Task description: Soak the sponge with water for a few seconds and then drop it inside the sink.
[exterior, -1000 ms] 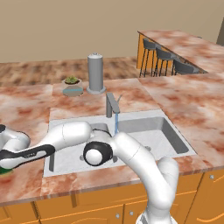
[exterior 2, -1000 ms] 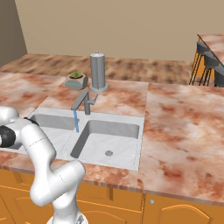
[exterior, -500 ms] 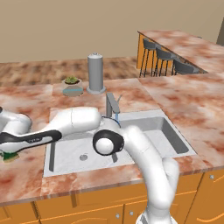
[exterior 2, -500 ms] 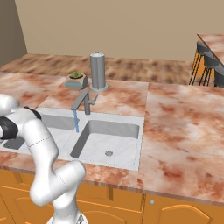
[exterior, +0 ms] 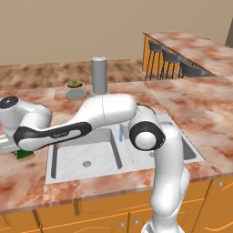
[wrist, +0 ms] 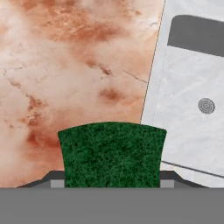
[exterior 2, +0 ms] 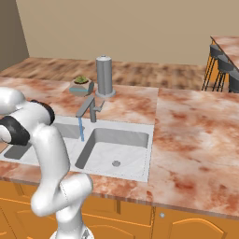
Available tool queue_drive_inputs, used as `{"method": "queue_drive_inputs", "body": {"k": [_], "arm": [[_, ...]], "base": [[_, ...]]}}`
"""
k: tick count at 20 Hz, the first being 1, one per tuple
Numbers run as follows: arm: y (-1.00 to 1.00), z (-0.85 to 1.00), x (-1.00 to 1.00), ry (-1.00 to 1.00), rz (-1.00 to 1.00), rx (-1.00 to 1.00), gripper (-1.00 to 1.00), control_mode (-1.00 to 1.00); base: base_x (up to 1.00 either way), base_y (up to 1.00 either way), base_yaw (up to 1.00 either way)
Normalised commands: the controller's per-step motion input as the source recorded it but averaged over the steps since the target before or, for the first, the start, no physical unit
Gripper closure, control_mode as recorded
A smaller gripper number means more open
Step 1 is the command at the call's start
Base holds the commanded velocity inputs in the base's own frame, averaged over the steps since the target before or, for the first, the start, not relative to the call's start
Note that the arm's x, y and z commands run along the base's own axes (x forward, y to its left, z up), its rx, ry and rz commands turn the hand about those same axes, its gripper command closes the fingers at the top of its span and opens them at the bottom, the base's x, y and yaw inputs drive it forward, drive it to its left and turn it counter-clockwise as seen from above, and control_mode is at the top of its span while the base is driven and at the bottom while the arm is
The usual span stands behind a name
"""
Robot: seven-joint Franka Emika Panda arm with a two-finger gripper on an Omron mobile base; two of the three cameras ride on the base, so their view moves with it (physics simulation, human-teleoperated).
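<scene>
Green sponge (wrist: 112, 154) clamped between the jaws, held above the marble table (wrist: 65, 65) just left of the sink (exterior: 82, 157), close beside its rim. Seen from the hand camera with the dark scouring face toward the lens, long axis pointing out from between the fingers. Best carried rightward over the near basin, kept level and gripped firmly, then into the thin blue water (exterior 2: 81, 128) under the faucet (exterior 2: 88, 106) and held there.
</scene>
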Motion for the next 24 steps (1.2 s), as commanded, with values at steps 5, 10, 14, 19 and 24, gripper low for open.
{"method": "queue_drive_inputs", "body": {"k": [5,10,14,19,24], "arm": [[-0.87,0.18,-0.82,-0.04,0.0,0.21,1.0,-1.0],[-0.79,0.27,-0.44,-0.06,0.0,0.18,1.0,-1.0],[-0.64,0.44,0.0,-0.06,0.0,0.15,1.0,-1.0],[-0.47,0.53,0.0,0.0,-0.01,0.14,1.0,-1.0],[-0.23,0.23,0.0,0.04,-0.04,0.06,1.0,-1.0]], "base": [[0.0,0.0,0.0],[0.0,0.0,0.0],[0.0,0.0,0.0],[0.0,0.0,0.0],[0.0,0.0,0.0]]}}
